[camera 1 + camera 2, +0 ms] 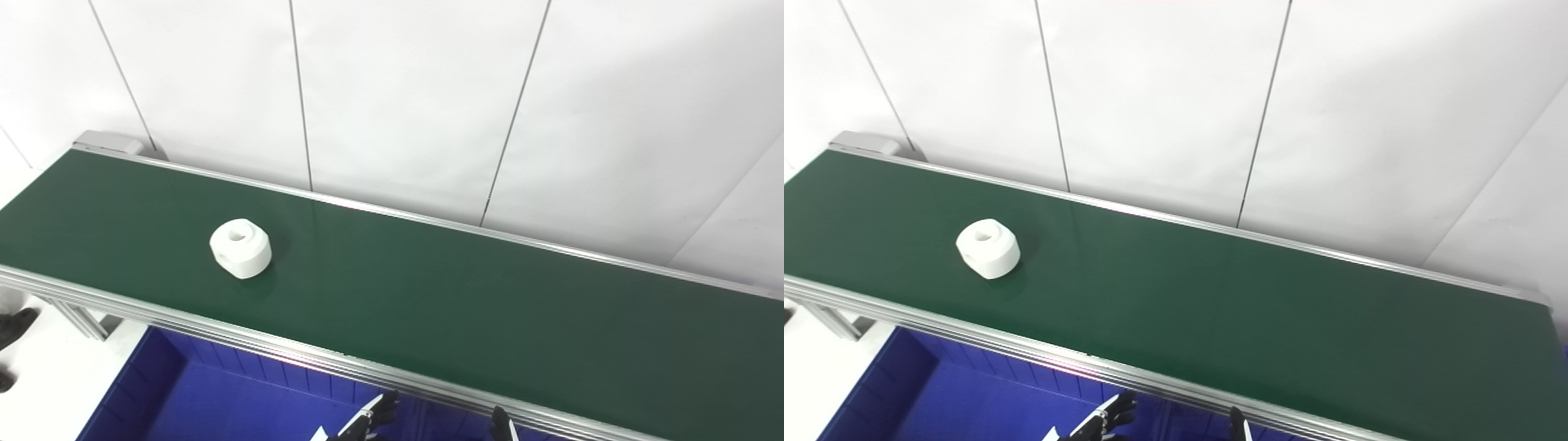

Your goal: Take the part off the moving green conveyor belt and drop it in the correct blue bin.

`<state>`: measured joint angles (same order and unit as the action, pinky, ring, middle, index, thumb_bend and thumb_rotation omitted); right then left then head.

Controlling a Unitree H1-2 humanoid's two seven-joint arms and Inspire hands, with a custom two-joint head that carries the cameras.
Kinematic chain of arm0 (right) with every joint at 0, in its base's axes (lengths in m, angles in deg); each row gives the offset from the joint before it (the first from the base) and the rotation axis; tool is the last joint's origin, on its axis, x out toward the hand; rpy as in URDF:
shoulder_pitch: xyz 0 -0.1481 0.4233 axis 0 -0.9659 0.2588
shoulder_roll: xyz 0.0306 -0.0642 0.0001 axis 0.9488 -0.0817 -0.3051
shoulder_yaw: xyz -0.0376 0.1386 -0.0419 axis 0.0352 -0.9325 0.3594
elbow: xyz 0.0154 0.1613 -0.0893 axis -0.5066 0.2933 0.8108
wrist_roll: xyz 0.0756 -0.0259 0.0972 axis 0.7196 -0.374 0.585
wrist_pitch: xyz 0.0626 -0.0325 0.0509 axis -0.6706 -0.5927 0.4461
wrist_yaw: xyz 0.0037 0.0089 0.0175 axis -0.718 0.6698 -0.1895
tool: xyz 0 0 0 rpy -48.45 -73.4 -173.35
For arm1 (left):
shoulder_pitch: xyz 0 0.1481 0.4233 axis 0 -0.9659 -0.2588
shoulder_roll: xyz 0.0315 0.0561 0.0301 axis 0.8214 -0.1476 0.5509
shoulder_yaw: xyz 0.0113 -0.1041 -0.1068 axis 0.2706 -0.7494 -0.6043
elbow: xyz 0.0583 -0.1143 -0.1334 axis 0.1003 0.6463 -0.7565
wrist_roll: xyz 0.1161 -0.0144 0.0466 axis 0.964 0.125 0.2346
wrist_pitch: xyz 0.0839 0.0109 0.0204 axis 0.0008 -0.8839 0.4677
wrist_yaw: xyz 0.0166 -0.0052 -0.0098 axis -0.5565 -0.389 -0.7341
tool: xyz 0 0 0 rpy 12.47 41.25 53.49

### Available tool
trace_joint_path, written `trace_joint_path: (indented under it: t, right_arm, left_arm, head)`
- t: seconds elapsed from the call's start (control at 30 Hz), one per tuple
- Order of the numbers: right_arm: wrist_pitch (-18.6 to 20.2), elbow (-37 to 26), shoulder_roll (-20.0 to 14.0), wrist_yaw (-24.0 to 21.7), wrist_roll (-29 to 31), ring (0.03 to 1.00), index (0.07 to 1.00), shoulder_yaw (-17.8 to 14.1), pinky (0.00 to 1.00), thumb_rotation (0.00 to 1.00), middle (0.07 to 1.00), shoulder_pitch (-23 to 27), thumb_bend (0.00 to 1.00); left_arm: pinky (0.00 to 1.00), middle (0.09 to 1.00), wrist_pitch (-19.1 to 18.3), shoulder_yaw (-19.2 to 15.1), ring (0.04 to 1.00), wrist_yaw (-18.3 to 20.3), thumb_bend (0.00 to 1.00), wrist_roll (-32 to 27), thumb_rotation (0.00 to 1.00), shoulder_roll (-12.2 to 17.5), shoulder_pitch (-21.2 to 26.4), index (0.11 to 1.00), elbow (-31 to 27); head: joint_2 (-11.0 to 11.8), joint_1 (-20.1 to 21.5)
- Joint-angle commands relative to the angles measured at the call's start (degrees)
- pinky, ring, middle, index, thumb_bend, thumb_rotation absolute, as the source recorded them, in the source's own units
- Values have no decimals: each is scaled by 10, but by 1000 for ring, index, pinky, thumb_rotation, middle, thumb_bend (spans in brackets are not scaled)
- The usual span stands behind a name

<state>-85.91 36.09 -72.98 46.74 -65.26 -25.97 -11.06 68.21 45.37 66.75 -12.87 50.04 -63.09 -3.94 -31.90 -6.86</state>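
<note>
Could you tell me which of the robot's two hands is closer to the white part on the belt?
The left hand; the white part lies toward its side, the right hand farther off.

A white wall (pixel 398 92) fills the top, far beyond the fingers (pixel 384 405). It is made of big flat panels. Thin dark lines (pixel 300 92) run down between them. The light is bright, soft and even on the wall. Far to the left of the fingers is a bit of white floor (pixel 43 380). Two dark shapes (pixel 15 324) lie on it at the picture's edge. I cannot tell what they are.
</note>
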Motion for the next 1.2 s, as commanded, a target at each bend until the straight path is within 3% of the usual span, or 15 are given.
trace_joint_path:
  t: [0.0, 0.03, 0.07, 0.13, 0.2, 0.23, 0.37, 0.47, 0.57, 0.67, 0.7, 0.77, 0.83, 1.07, 1.17]
  right_arm:
    - [-23, -8, 6, -7, 0, 1000, 1000, -2, 1000, 973, 1000, 3, 902]
    - [-23, -7, 7, -7, -2, 1000, 1000, -3, 1000, 974, 1000, 4, 901]
    - [-24, -6, 7, -7, -3, 1000, 1000, -3, 1000, 971, 1000, 5, 896]
    - [-23, -6, 8, -7, -4, 1000, 1000, -5, 1000, 969, 1000, 6, 894]
    - [-23, -5, 8, -8, -4, 997, 1000, -6, 1000, 965, 1000, 8, 886]
    - [-23, -3, 8, -10, -2, 996, 1000, -7, 1000, 963, 1000, 9, 886]
    - [-23, 5, 9, -18, 6, 998, 1000, -11, 1000, 949, 1000, 16, 879]
    - [-24, 14, 12, -17, 4, 998, 1000, -11, 1000, 944, 1000, 23, 863]
    - [-24, 22, 16, -15, 2, 999, 1000, -9, 1000, 934, 1000, 30, 850]
    - [-24, 27, 20, -13, -1, 990, 1000, -10, 1000, 938, 1000, 32, 857]
    - [-24, 28, 22, -13, -2, 984, 1000, -10, 1000, 943, 1000, 33, 852]
    - [-24, 30, 25, -11, -4, 979, 1000, -11, 1000, 948, 1000, 34, 847]
    - [-24, 33, 27, -9, -7, 979, 1000, -10, 1000, 950, 1000, 36, 851]
    - [-24, 42, 28, -19, 2, 989, 1000, -9, 1000, 949, 1000, 42, 858]
    - [-24, 45, 27, -21, 1, 989, 1000, -11, 1000, 951, 1000, 42, 852]
  left_arm:
    - [774, 936, 34, 2, 897, -7, 882, 5, 843, 3, 1, 922, -16]
    - [771, 935, 43, 2, 896, -4, 877, -4, 819, 4, 0, 925, -27]
    - [791, 945, 53, 3, 909, -1, 853, -15, 728, 7, 0, 946, -41]
    - [800, 949, 62, 4, 914, 1, 843, -26, 690, 8, -1, 956, -72]
    - [771, 950, 51, -1, 932, -4, 969, -21, 627, 4, 3, 991, -133]
    - [745, 946, 46, -4, 930, -5, 985, -24, 612, 3, 12, 996, -160]
    - [828, 981, 10, -42, 975, 2, 1000, -34, 505, 19, 90, 1000, -239]
    - [845, 996, -22, -76, 981, 14, 1000, -38, 451, 45, 163, 1000, -252]
    - [884, 991, -44, -108, 997, 22, 1000, -6, 396, 78, 234, 985, -242]
    - [817, 965, -47, -126, 957, 30, 1000, 42, 317, 108, 288, 997, -227]
    - [803, 964, -49, -131, 950, 36, 1000, 48, 228, 124, 308, 992, -216]
    - [787, 959, -52, -139, 935, 49, 1000, 69, 155, 154, 342, 980, -195]
    - [768, 954, -46, -142, 923, 62, 1000, 92, 134, 185, 371, 973, -172]
    - [766, 874, 21, -114, 867, 72, 1000, 239, 127, 275, 472, 896, -71]
    - [752, 834, 32, -85, 840, 102, 1000, 276, 130, 308, 523, 853, -16]
  head:
    - [0, 0]
    - [0, 2]
    - [-1, 3]
    - [-1, 3]
    - [-1, 2]
    - [-2, 1]
    - [-1, -1]
    - [5, 1]
    - [6, 4]
    - [6, 7]
    - [6, 7]
    - [5, 10]
    - [5, 11]
    - [8, 14]
    - [8, 14]
